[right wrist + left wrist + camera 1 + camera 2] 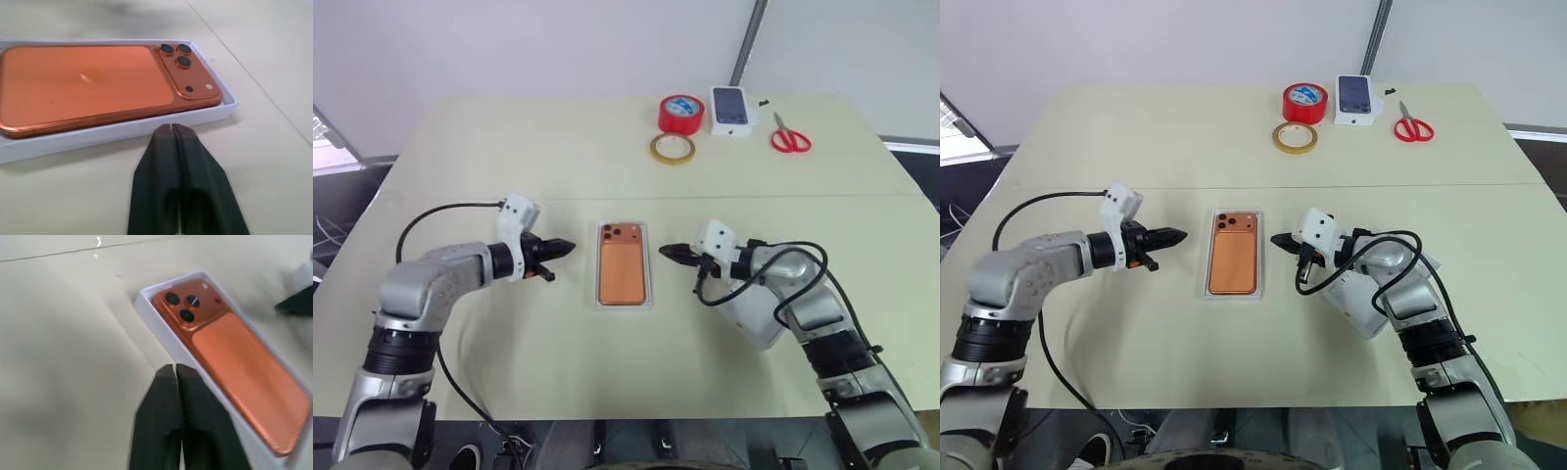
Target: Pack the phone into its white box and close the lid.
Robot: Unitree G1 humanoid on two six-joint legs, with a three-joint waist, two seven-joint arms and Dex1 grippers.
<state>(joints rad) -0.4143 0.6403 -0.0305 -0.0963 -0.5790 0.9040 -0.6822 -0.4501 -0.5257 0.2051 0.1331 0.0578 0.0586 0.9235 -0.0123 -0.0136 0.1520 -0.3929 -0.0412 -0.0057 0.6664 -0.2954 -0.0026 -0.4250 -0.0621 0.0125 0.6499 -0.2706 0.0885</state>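
The orange phone (624, 269) lies camera side up inside the shallow white box (210, 115) at the middle of the table. My left gripper (570, 247) is shut and empty, its tip a short way left of the box and pointing at it. On the other side my right gripper (663, 252) is also shut and empty, its tip just off the box's right wall near the camera end. Neither touches the box. A white boxy piece, seemingly the lid (756, 321), lies on the table under my right forearm, partly hidden by it.
At the table's far side stand a red tape roll (681, 114), a yellowish tape ring (673, 148), a small white box with a dark phone picture (730, 110) and red-handled scissors (790, 135). Black cables loop off both wrists.
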